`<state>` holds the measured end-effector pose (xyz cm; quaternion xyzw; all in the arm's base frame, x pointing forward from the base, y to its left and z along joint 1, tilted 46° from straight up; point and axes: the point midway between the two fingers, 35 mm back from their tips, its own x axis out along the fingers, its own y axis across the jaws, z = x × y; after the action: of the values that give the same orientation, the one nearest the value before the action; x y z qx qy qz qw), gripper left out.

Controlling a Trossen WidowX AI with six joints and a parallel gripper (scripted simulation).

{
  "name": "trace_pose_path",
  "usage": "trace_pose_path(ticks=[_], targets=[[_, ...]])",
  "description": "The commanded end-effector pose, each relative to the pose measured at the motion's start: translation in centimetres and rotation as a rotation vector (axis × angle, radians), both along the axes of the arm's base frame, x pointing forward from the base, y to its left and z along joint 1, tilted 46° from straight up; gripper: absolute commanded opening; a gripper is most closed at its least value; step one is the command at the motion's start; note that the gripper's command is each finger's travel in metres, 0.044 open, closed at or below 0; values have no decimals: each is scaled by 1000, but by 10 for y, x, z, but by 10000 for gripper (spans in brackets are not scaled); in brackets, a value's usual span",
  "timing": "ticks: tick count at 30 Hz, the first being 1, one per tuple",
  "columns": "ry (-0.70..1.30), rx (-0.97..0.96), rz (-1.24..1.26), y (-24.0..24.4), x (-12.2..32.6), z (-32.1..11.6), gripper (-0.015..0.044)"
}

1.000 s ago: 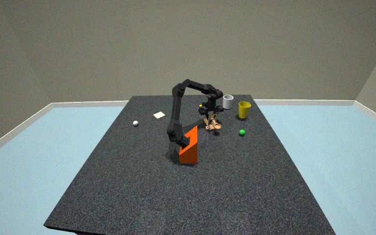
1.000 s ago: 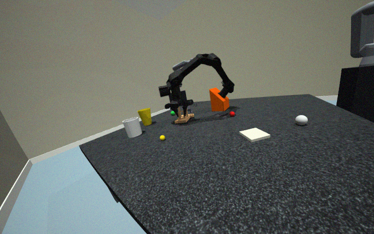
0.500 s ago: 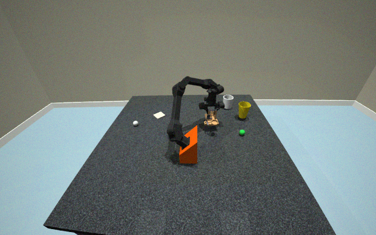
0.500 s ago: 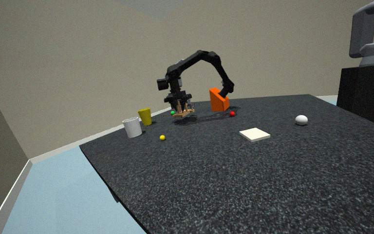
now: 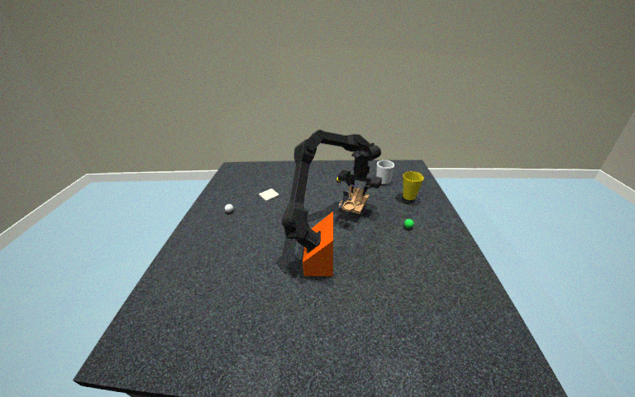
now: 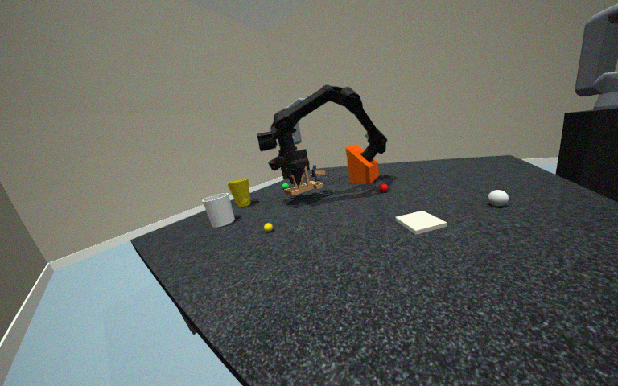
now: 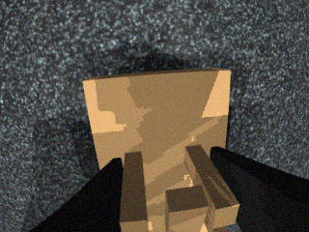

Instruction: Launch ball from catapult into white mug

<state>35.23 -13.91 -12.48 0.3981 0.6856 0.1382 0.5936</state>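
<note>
My gripper is shut on the uprights of the wooden catapult. The catapult hangs a little above the table, its shadow apart below it. Its round cup end faces the arm's base in the top view, and no ball shows in it. The white mug stands upright beyond the catapult. Loose balls lie on the table: a white ball, a green ball, a yellow ball and a red ball.
A yellow cup stands near the white mug. A flat cream square lies on the other side of the table. The orange wedge is at the arm's base. The table's far edge lies behind the mug.
</note>
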Motion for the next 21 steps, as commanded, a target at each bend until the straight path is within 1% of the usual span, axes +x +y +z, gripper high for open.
trace_pose_path(ticks=[1, 9, 21], targets=[[70, -10, -92, -13, 0, -2, 0], [75, -10, -96, -14, -1, -4, 0], [74, -10, -96, -1, 1, -19, 0]])
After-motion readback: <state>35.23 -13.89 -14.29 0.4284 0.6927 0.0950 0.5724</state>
